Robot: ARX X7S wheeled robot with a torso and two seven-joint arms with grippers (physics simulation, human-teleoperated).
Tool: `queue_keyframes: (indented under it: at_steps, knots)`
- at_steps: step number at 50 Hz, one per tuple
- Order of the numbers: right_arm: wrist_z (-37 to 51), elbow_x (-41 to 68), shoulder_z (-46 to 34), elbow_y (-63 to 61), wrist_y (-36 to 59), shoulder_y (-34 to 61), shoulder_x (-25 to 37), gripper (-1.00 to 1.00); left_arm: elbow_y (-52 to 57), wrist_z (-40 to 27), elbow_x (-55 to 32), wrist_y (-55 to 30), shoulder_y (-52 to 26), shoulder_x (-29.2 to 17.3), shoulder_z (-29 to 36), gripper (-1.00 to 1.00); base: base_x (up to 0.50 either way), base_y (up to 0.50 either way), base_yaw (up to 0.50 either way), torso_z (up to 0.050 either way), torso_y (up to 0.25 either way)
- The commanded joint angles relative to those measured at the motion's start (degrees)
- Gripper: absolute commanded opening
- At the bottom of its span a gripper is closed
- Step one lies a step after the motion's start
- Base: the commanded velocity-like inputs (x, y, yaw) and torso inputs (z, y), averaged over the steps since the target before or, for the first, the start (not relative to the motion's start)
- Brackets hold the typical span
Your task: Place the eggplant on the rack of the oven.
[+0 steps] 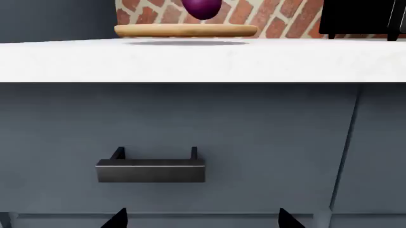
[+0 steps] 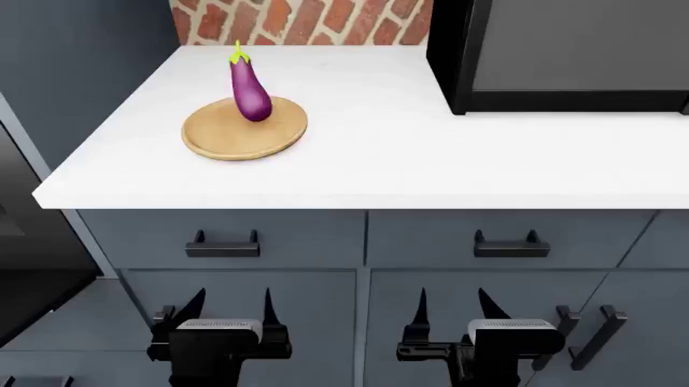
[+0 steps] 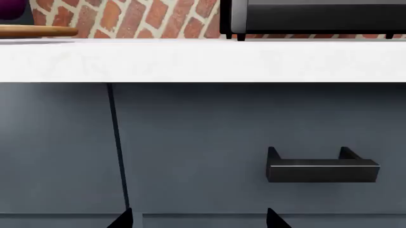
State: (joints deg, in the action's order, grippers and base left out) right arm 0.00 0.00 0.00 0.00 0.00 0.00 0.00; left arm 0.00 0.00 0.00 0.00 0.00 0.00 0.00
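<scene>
The purple eggplant (image 2: 250,90) with a yellow-green stem is just above a round wooden board (image 2: 244,129) at the back left of the white counter (image 2: 431,161). Its lower end shows in the left wrist view (image 1: 201,8) above the board (image 1: 185,30). The oven (image 2: 560,52), black-framed with a grey front, stands on the counter at the right, door shut; it also shows in the right wrist view (image 3: 317,16). The rack is hidden. My left gripper (image 2: 231,302) and right gripper (image 2: 450,302) are both open and empty, low in front of the drawers, well below the counter.
Grey-blue drawers with black handles (image 2: 223,244) (image 2: 506,244) fill the front under the counter. A brick wall (image 2: 302,20) is behind. A dark tall unit (image 2: 32,266) stands at the left. A further handle (image 2: 603,334) is at the lower right.
</scene>
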Motion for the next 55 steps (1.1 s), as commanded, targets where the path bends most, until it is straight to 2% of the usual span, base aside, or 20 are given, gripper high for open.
queue_keyframes:
  at_steps: [1, 9, 39, 55]
  knots:
    - [0.9, 1.44, -0.75, 0.71, -0.25, 0.23, 0.94, 1.0, -0.85, -1.44, -0.21, 1.44, -0.04, -0.88, 1.31, 1.0, 0.0, 0.0, 0.0, 0.0, 0.0]
    - [1.8, 3.86, -1.93, 1.12, -0.21, 0.3, 2.17, 1.0, -3.94, -3.87, -0.2, 1.36, -1.37, -2.32, 3.54, 1.0, 0.0, 0.0, 0.0, 0.0, 0.0]
    - [4.34, 7.39, -4.95, 2.26, 1.02, 1.0, 4.55, 1.0, -4.13, -7.58, -2.01, 1.3, -1.66, -4.59, 6.55, 1.0, 0.0, 0.0, 0.0, 0.0, 0.0]
    - [5.72, 8.45, -6.06, 1.3, 1.34, 0.83, 5.54, 1.0, -3.14, -8.51, -2.55, 1.4, -1.86, -5.9, 8.06, 1.0, 0.0, 0.0, 0.0, 0.05, 0.0]
